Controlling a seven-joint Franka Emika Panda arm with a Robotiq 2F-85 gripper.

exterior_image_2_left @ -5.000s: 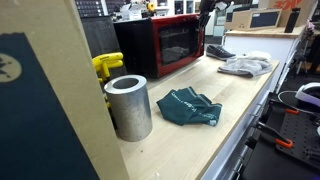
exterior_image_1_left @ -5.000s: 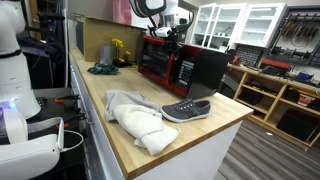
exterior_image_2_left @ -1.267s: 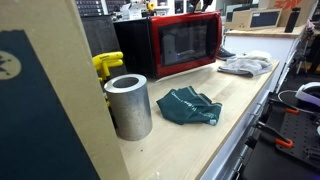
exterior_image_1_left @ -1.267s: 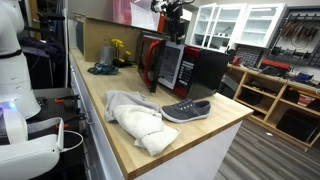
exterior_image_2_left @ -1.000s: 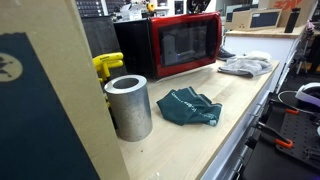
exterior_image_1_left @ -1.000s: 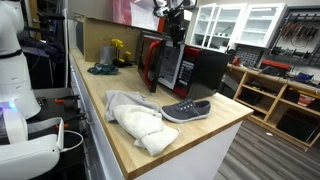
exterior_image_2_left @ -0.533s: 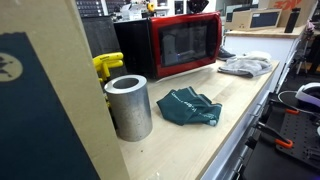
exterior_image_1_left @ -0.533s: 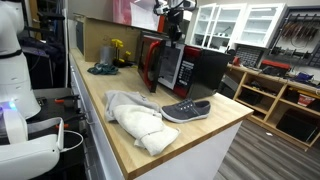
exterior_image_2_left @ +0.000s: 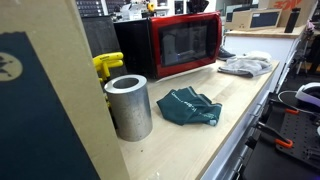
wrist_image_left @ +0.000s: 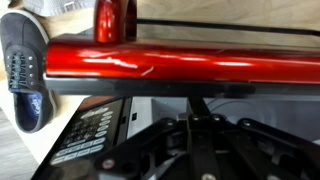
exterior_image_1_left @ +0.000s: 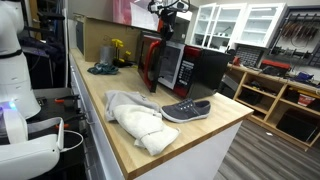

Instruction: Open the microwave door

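The microwave point(exterior_image_1_left: 205, 68) stands at the far end of the wooden counter, black casing with a red front. Its door point(exterior_image_1_left: 166, 66) is swung out and partly open; in an exterior view its red-framed face with the dark window point(exterior_image_2_left: 187, 42) faces the camera. In the wrist view the door's glossy red top edge point(wrist_image_left: 190, 60) runs across the picture, with the button panel point(wrist_image_left: 92, 135) and the pale interior below it. My gripper point(exterior_image_1_left: 172, 13) is at the door's top edge. Its fingers point(wrist_image_left: 199, 106) look shut and hold nothing.
A grey shoe point(exterior_image_1_left: 186, 110) and a white cloth point(exterior_image_1_left: 138, 120) lie on the counter near the front. A teal cloth point(exterior_image_2_left: 190, 107), a metal cylinder point(exterior_image_2_left: 128, 106) and a yellow tool point(exterior_image_2_left: 107, 65) sit on the other side. Shelves point(exterior_image_1_left: 275, 90) stand beyond the counter.
Since five seconds ago the door has swung open and my gripper has risen to the door's top edge. Over the last second it closed and kept moving.
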